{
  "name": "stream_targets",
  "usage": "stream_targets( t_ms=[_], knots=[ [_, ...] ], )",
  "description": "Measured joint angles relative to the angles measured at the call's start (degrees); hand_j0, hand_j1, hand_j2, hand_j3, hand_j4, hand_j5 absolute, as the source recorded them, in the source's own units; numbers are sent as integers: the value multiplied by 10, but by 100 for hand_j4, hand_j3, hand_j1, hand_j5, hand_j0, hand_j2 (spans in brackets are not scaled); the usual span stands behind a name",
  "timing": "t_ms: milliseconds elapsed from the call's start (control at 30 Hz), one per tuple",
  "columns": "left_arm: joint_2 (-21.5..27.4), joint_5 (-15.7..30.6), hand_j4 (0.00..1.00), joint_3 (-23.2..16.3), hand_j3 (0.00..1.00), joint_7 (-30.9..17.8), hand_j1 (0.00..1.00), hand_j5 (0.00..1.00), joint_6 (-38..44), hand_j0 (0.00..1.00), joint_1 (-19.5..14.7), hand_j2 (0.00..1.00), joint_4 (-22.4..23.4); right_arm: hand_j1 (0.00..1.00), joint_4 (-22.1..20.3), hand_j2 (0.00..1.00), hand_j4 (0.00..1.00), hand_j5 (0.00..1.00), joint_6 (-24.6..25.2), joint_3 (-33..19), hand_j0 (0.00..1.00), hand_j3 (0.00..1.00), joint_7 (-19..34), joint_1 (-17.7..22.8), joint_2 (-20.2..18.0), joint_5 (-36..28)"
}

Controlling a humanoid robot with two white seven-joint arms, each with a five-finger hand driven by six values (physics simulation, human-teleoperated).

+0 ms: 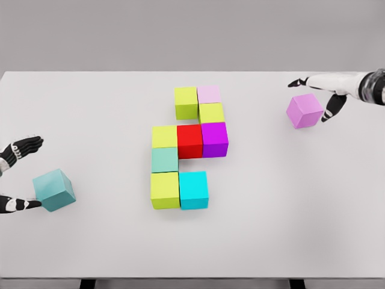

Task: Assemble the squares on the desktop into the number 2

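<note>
Smooth matt cubes [189, 147] on a matt pale table [90, 108].

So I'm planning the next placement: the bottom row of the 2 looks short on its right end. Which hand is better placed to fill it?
Probably the right hand: its fingers bracket the violet cube, nearer to the gap beside the cyan cube. The left hand with the teal cube sits farther off.
</note>
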Motion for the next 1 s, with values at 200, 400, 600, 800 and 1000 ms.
stream_targets(
  t_ms=[200,400,600,800,1000],
  knots=[
    [7,-1,100,-3,100,-1,100,100,0,100,13,100,-3,100,32,100,100,100,-10,8,100,100,0,-14,20,28],
    [3,-4,100,-5,100,-1,100,100,0,100,11,100,-3,100,61,100,100,100,-26,15,100,100,0,-18,33,41],
    [-2,-7,100,-5,100,-1,100,100,0,100,9,100,0,100,82,100,100,100,-38,19,100,100,0,-20,46,49],
    [-18,-28,100,-3,100,-2,100,100,0,100,7,100,2,100,105,100,100,100,-53,21,100,100,0,-20,52,54],
    [-33,-43,100,-4,100,-2,100,100,0,100,-5,100,2,77,111,77,77,77,-55,25,77,77,0,-20,55,55]
  ],
)
